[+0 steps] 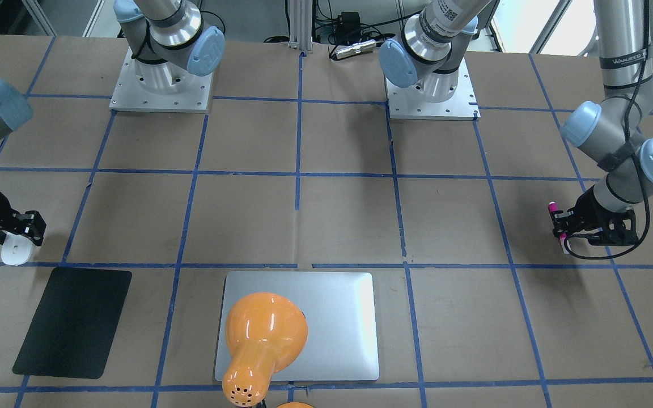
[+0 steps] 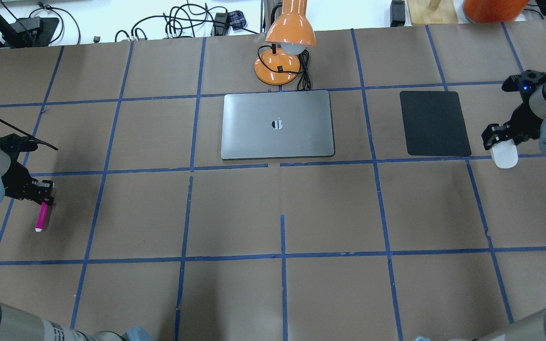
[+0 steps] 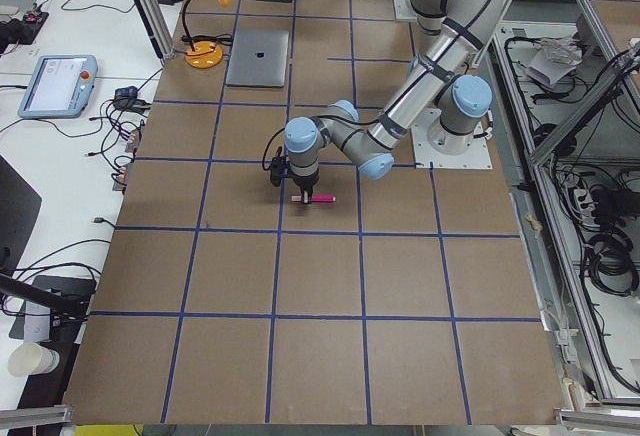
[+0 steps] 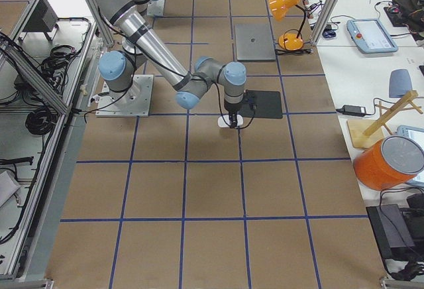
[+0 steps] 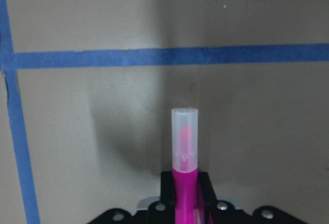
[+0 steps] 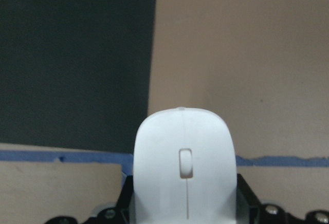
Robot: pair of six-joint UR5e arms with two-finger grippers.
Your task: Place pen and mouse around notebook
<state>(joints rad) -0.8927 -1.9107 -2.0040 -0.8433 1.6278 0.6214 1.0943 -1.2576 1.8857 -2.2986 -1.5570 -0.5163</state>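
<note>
Fingers (image 5: 166, 185) of the left gripper (image 2: 46, 196) are clamped on the magenta barrel of the pen (image 2: 42, 218), whose pale cap end sticks out past the fingertips. It sits far out on the robot's left side of the table (image 2: 282, 293), inside a taped square and well apart from the notebook (image 2: 277, 137). Whether the pen touches the table I cannot tell.

On the other side, the right gripper (image 2: 503, 141) has its fingers (image 6: 245, 198) closed on either flank of the mouse (image 2: 504, 157). The mouse's wheel faces up and its front pokes forward out of the grasp. It is low over the paper, just beside the near right corner of the black mat (image 2: 434, 123), at a blue tape line. The mat lies between the mouse and the notebook.

The notebook lies flat and closed at the middle of the table's far part, logo up. An orange lamp (image 2: 291, 33) stands just behind it, with its shade leaning over the far edge.
</note>
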